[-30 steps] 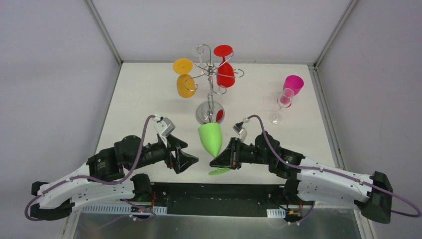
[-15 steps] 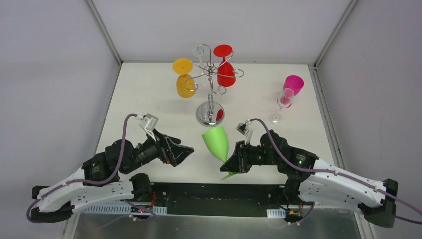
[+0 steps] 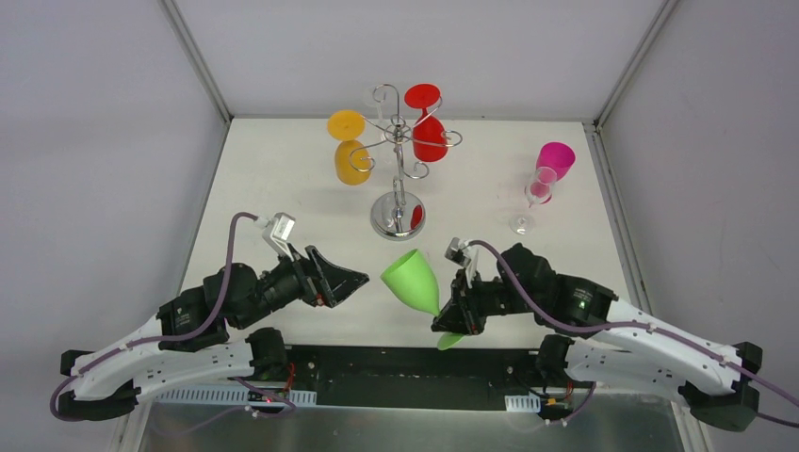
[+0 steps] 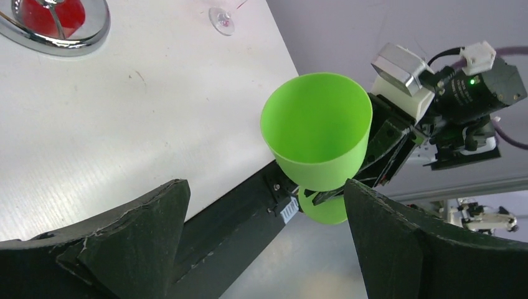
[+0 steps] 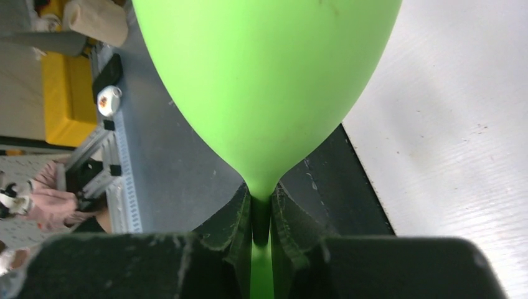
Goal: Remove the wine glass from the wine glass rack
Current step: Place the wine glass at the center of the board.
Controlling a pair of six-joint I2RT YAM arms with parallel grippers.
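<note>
Top external — right tool [image 3: 450,315] is clamping green wine glass [image 3: 412,280] by stem, bowl pointing toward wine glass rack [image 3: 397,215] — left tool [image 3: 350,280] gaping, empty.

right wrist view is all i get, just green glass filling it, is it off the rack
Observer: Yes. In the top view the green glass is clear of the rack, out by the near edge of the table.
Operator: where's the left hand, can't see it
Observer: The left hand is open and empty, to the left of the glass and not touching it.
</note>
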